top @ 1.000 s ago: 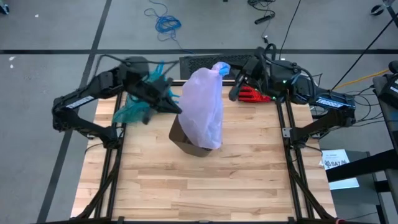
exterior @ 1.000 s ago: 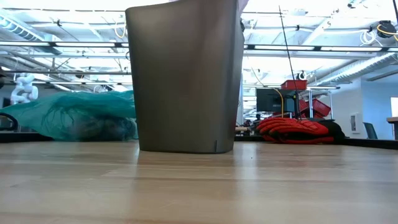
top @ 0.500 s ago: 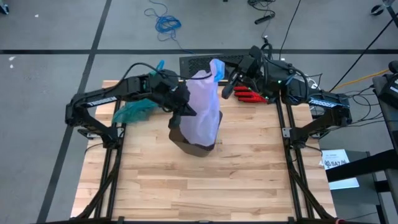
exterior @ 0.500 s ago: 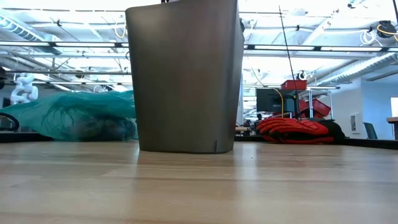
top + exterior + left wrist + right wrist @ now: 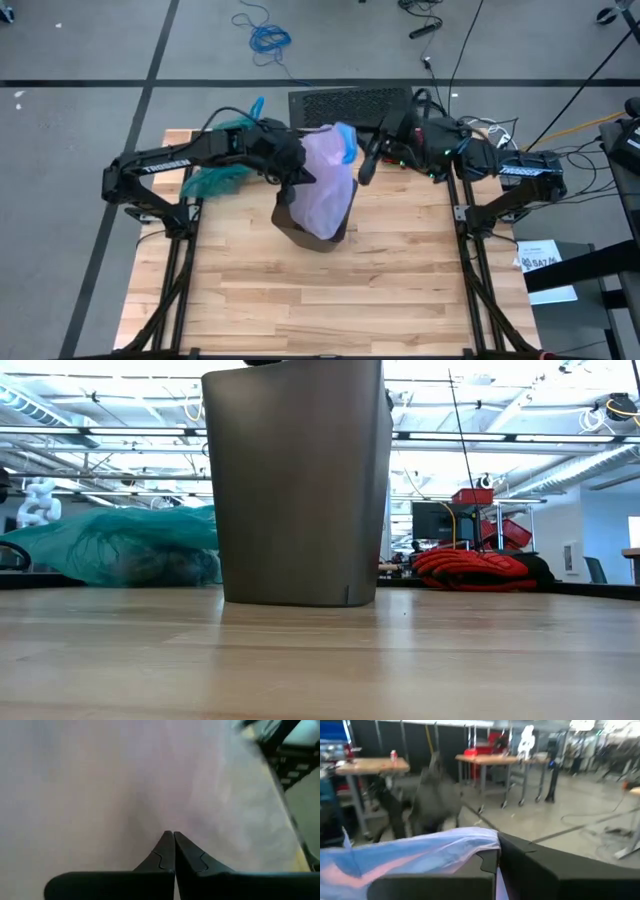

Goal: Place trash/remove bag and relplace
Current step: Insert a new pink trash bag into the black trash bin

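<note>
So the whole thing hinges on how the pink-lilac bag [image 5: 325,190] sits over the bin [image 5: 297,480] right now. From above, the bag drapes over the bin mouth in the middle of the desk [image 5: 330,290], its long axis running from the blue-edged bunch at the back down to the bin's front rim. The left end effector [image 5: 296,178] is pressed against the bag's left side, just at the bin's rim, and the left wrist view shows its two fingers shut tip to tip with pale film filling everything ahead; I can't tell if a fold is actually pinched between them. The right end effector [image 5: 366,168] hangs just beside the bag's upper right corner, fingers closed too, and its wrist view shows the bag's edge [image 5: 420,852] lying right against the fingers, looks like it has hold of it.

So both arms flank the bag, left one lower and closer to the bin mouth. My guess is the next bit means pushing the film down into the bin from the left while the right keeps the hem up.

Meanwhile the teal bag [image 5: 215,178], looking full with dark lumps showing through the film, is already out, lying on the desk's back left corner behind the left arm, well apart from the bin. A red-and-black glove [image 5: 470,568] sits far right.
</note>
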`<state>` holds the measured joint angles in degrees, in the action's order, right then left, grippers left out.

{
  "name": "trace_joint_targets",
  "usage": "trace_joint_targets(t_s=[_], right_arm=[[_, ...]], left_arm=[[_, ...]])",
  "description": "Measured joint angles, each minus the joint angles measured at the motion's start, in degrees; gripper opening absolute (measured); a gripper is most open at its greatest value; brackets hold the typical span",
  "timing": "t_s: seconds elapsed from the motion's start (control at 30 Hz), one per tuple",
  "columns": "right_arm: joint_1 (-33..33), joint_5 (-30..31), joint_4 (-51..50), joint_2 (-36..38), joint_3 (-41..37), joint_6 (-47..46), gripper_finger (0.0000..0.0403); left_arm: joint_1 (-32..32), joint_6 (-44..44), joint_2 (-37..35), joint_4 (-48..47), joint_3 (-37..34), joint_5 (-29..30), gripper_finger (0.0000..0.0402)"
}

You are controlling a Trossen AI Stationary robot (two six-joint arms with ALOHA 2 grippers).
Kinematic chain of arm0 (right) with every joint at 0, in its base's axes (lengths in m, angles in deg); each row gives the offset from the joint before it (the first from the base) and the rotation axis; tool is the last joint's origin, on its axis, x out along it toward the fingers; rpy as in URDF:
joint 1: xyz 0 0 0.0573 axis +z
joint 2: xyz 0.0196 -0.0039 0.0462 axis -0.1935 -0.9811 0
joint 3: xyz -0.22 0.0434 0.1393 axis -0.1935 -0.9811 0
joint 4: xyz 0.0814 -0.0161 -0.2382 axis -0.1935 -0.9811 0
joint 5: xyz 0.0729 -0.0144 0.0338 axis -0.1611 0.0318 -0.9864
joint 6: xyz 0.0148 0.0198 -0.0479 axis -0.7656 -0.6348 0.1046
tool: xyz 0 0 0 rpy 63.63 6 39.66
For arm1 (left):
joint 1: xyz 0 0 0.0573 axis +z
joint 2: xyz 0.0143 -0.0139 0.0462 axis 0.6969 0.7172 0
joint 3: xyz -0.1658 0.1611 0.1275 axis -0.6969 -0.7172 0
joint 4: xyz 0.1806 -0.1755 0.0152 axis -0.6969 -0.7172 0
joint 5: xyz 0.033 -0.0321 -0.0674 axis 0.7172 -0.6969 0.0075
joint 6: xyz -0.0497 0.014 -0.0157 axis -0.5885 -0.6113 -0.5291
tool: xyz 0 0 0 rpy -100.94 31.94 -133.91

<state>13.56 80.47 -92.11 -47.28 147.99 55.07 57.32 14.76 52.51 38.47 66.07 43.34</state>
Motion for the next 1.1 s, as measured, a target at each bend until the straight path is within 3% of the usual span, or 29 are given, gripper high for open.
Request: trace_joint_targets(t_s=[0.43,0.67,1.1], right_arm=[[4.54,-0.84,-7.03,-5.47,-0.01,-10.96,0.0],[4.58,-8.35,-9.52,-9.6,-0.01,-15.28,0.0],[3.55,-20.44,-16.36,-17.2,-0.01,-25.38,0.0]], left_arm=[[3.89,-3.39,-12.15,1.08,1.85,0.02,0.0],[7.91,-4.51,-16.64,0.81,1.87,1.72,0.0],[12.59,-6.88,-17.25,-2.08,1.89,1.69,0.0]])
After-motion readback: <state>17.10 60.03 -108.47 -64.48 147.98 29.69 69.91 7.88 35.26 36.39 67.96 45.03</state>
